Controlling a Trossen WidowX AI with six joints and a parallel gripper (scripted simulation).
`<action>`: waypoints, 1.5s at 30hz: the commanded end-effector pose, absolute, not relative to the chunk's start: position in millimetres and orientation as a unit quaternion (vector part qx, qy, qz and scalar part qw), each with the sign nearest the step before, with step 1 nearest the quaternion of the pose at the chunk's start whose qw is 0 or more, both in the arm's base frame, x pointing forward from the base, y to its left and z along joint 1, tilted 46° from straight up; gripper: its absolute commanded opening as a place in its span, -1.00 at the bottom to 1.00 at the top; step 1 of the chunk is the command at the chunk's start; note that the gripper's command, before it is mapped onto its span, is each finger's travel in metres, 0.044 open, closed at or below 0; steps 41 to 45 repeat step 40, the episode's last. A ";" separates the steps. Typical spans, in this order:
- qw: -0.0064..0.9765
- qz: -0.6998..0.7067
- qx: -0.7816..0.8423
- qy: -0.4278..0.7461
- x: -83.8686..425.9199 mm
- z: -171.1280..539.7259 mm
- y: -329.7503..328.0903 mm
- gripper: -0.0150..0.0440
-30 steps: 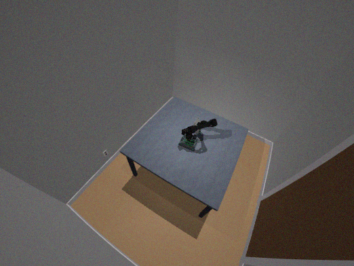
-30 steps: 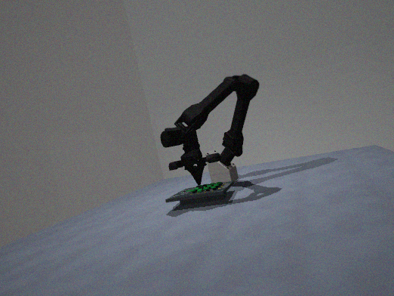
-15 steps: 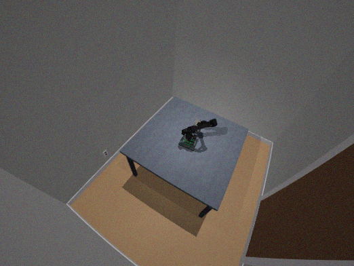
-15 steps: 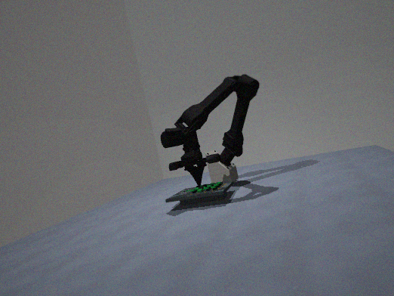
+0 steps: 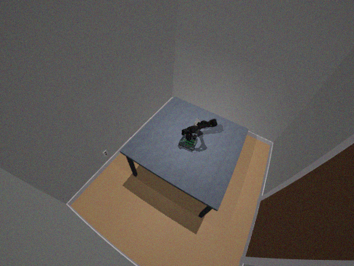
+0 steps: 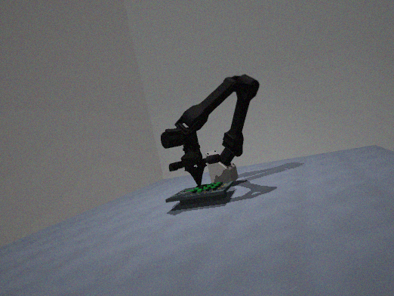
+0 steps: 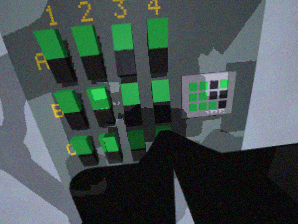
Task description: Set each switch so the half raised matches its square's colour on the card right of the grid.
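The switch panel (image 5: 184, 145) (image 6: 177, 197) (image 7: 220, 30) carries rows A to C and columns 1 to 4 of green and dark switches. Switch A3 (image 7: 123, 49) shows a paler dark half than its neighbours; the tilt of most others is hard to tell. The small card (image 7: 185, 97) shows far row green, green, dark, green; middle row green, green, dark, dark; near row green, green, green, dark. My gripper (image 6: 199, 185) (image 7: 164, 135) is shut and empty, tips low at the panel. In the wrist view it covers most of switch C4 (image 7: 163, 129) and the near end of row C.
The panel stands on the blue-grey table (image 5: 163, 125) (image 6: 264, 242). The arm's pale base (image 6: 223, 174) is behind the panel in the exterior view. Arm shadows fall across the panel and the table.
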State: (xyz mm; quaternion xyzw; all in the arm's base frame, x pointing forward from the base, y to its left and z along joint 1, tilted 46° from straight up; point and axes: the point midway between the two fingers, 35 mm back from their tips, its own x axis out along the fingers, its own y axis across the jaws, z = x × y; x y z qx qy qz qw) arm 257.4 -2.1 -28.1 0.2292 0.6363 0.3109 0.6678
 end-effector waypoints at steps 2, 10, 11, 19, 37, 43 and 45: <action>0.666 0.310 0.233 0.637 256.4 -29.1 -0.6 -0.49; 0.670 0.309 0.232 0.634 257.9 -13.2 -18.7 -0.49; 0.672 0.307 0.234 0.632 257.0 -1.3 -31.0 -0.49; 0.674 0.306 0.236 0.629 260.5 23.3 -43.1 -0.49; 0.674 0.307 0.237 0.628 280.4 49.8 -24.7 -0.49; 0.674 0.307 0.237 0.628 280.4 49.8 -24.7 -0.49; 0.674 0.307 0.237 0.628 280.4 49.8 -24.7 -0.49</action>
